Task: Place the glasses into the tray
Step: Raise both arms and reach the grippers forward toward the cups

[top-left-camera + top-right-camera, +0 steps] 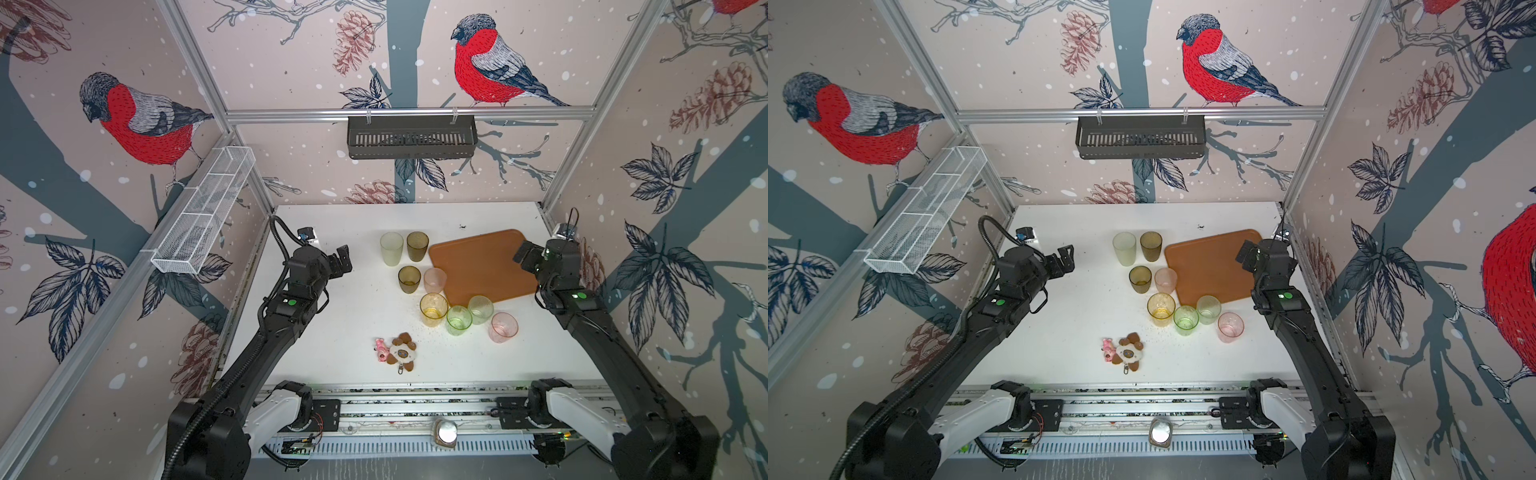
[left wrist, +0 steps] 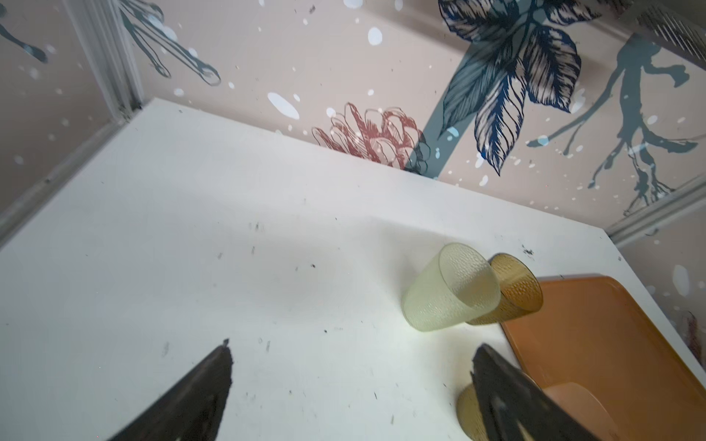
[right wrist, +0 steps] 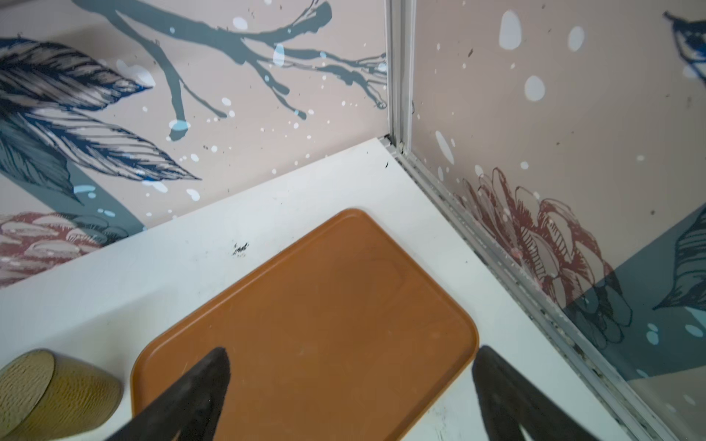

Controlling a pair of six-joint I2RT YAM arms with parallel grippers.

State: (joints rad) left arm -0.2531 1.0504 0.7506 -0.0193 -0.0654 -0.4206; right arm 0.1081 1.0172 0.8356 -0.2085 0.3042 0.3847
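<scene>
Both top views: all eight glasses point(image 1: 434, 309) upright on the white table point(image 1: 332, 332), clustered just off the tray point(image 1: 478, 266), along its left and near edges. Tray bare. Left wrist view catches the cream glass point(image 2: 447, 290) beside a brown glass point(image 2: 515, 290). Right wrist view is mostly tray. Left gripper point(image 2: 351, 347) and right gripper point(image 3: 353, 349) are both spread wide, holding nothing.

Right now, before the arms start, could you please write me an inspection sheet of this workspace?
Surface: white table, a few dark specks.
Job's things: eight glasses upright on the table beside the tray; tray holds nothing.
Clutter: toy keychain; crumbs near the glasses.
Grippers: left gripper open over bare table; right gripper open above the tray.
Cables: black hose loops beside the left gripper.
Surroundings: black basket and white mesh basket hang above.
</scene>
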